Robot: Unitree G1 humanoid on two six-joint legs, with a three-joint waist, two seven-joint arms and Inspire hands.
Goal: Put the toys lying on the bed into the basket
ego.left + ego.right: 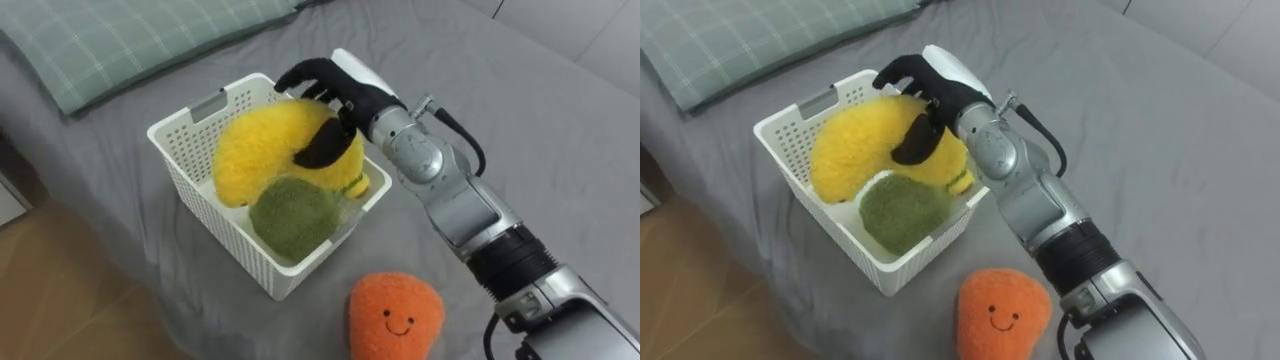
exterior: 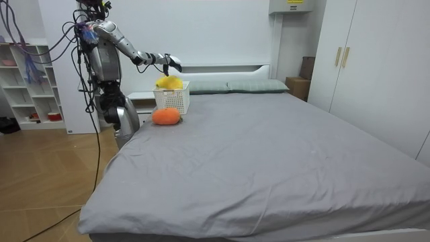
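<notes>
A white slatted basket [image 1: 176, 131] stands on the grey bed near its edge. Inside it lie a large yellow plush toy [image 1: 258, 152] and a round green plush toy [image 1: 295, 216]. My right hand [image 1: 335, 90] hovers just over the yellow toy, fingers loosely bent and its thumb hanging down in front of the toy; in the room view a small gap shows between the hand [image 2: 168, 62] and the toy [image 2: 168, 82]. An orange plush toy with a smiling face [image 1: 395, 318] lies on the sheet beside the basket's near corner.
A green checked pillow [image 1: 120, 40] lies behind the basket. The bed's edge drops to a wooden floor [image 1: 60, 300] on my left. I stand at the bed's side near its head, with white shelves [image 2: 30, 87] behind me and a broad grey bedsheet [image 2: 269, 154] spreading away.
</notes>
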